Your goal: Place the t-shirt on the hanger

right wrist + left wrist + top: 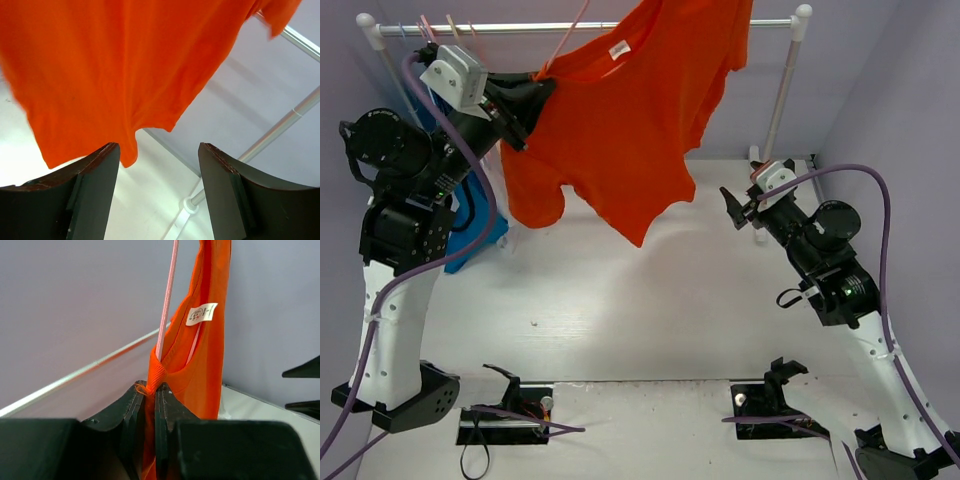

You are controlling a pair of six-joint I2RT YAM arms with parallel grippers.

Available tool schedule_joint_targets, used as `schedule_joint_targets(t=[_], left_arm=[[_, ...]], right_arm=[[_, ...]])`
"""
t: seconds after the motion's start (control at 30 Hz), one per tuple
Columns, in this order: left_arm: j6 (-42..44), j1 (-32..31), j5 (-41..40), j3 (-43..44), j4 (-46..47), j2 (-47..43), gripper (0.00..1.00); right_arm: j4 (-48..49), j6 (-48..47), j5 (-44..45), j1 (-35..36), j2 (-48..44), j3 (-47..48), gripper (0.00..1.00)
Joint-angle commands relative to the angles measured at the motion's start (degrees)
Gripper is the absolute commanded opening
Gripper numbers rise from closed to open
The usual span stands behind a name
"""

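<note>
The bright orange t-shirt (620,120) hangs high from the rail (520,28), its white label (618,48) showing at the neck. A thin pale-pink hanger wire (568,42) runs up from the collar to the rail; most of the hanger is hidden in the cloth. My left gripper (538,88) is shut on the ribbed collar (156,374) beside the hanger wire (167,300). My right gripper (732,205) is open and empty, low to the right of the shirt's hem (125,150), apart from it.
A white rack post (785,85) stands at the back right, right behind my right gripper. Several other hangers (445,25) sit on the rail at left. A blue object (480,235) lies by the left arm.
</note>
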Motion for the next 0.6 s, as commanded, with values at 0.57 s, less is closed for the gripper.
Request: schedule_joint_targets(t=[0.57], left_arm=[[-2.45, -0.28, -28.20, -2.44, -12.10, 5.93, 0.00]], right_arm=[[5.26, 3.24, 1.51, -0.42, -0.58, -1.80, 0.65]])
